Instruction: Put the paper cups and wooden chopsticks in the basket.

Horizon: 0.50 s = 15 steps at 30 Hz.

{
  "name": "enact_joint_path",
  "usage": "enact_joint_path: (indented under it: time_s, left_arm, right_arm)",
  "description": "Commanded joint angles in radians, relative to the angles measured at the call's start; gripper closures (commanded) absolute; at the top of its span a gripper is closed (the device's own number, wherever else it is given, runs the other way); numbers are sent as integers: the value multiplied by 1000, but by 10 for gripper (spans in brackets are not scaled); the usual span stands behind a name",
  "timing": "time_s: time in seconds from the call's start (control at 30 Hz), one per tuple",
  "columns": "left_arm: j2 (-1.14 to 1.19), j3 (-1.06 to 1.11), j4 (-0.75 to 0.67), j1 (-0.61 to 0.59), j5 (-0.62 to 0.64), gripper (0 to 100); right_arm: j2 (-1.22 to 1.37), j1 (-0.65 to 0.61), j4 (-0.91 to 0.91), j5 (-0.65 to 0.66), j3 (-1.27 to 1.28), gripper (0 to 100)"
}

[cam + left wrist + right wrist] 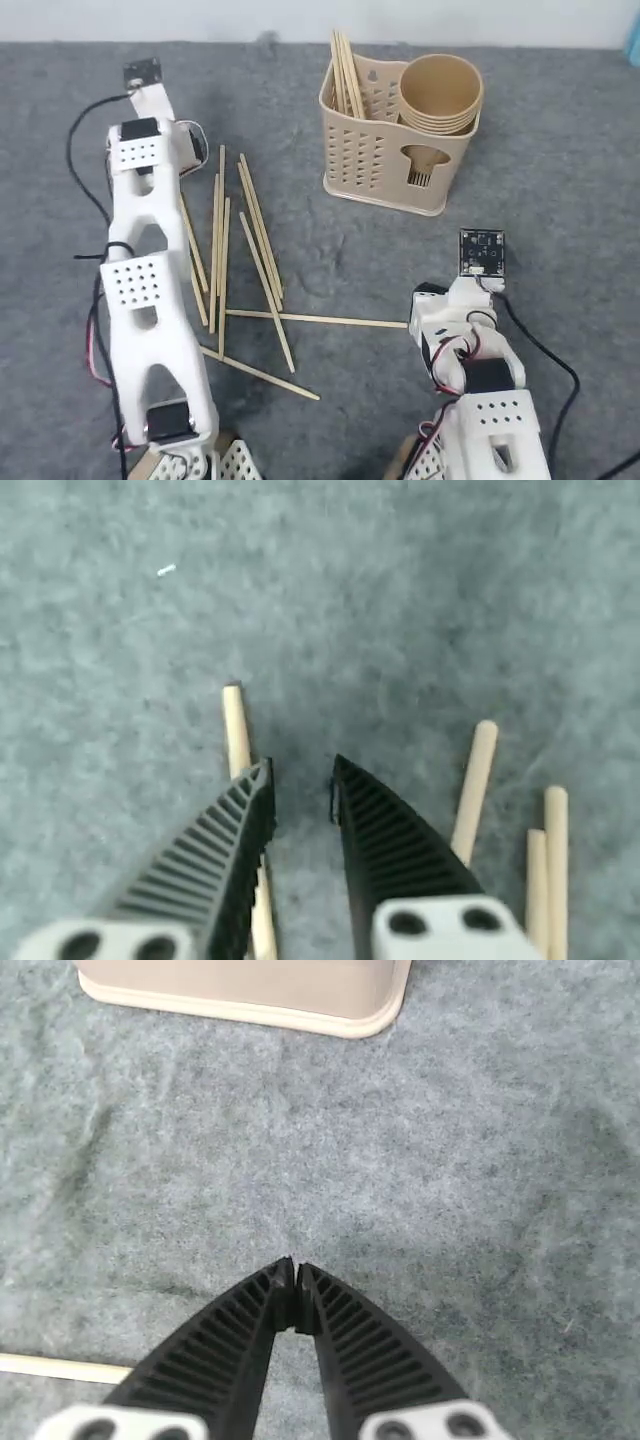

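Grey felt covers the bench (560, 180). In the upper middle of the high view a beige perforated basket (385, 165) stands upright, with a stack of paper cups (441, 92) in its right part and several wooden chopsticks (345, 70) leaning in its left. Loose chopsticks (255, 240) lie scattered on the felt at centre left. The left pincer (301, 764) is slightly parted and grips nothing, one finger just beside a chopstick's end. The right pincer (297, 1264), at lower right, is clenched and empty.

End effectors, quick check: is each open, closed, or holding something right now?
Left end effector: open, holding nothing; a chopstick lies right beside it.
Right end effector: closed, holding nothing.
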Motion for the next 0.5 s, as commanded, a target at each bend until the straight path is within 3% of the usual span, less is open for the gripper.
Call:
enact_joint_path:
  time_s: [0.0, 0.27, 0.47]
  left_arm:
    - [2, -110, 71, -18, 14, 909]
    - [5, -349, 301, -41, 14, 909]
    - [43, -375, 328, -43, 9, 909]
  right_arm:
    - [-18, 7, -13, 20, -12, 990]
    - [-18, 4, -13, 23, -12, 990]
    - [-19, 5, -13, 43, -12, 990]
